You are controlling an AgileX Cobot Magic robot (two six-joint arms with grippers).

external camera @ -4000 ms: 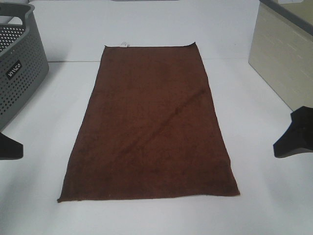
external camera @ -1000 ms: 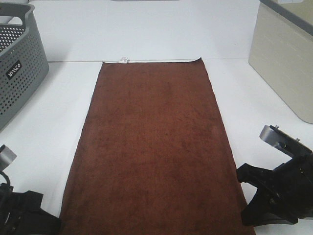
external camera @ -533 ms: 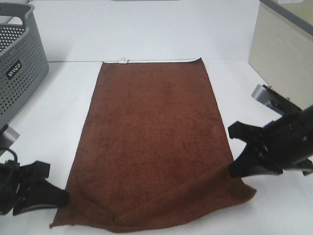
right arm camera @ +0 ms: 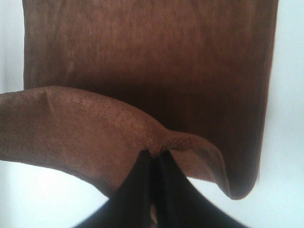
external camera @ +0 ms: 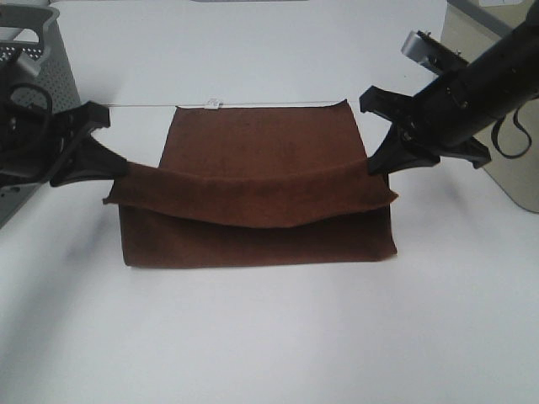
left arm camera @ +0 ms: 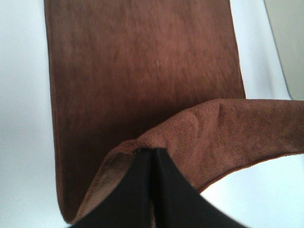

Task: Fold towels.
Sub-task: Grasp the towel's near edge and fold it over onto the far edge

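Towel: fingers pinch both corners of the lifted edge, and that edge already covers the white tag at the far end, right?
No. The left fingers and right fingers pinch both corners of the lifted edge of the towel, but the white tag lies uncovered beyond it; the exterior high view shows this.

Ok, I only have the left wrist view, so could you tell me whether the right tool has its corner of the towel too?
Observer: Yes, the right tool is shut on its corner of the towel.
Operator: Thank you. Is the lifted edge level between the two tools?
Observer: The ends are about level, but the edge sags in the middle.
Operator: And how far along is the fold?
Observer: The lifted edge hangs over roughly the middle of the towel, short of the far edge, where the white tag lies uncovered.
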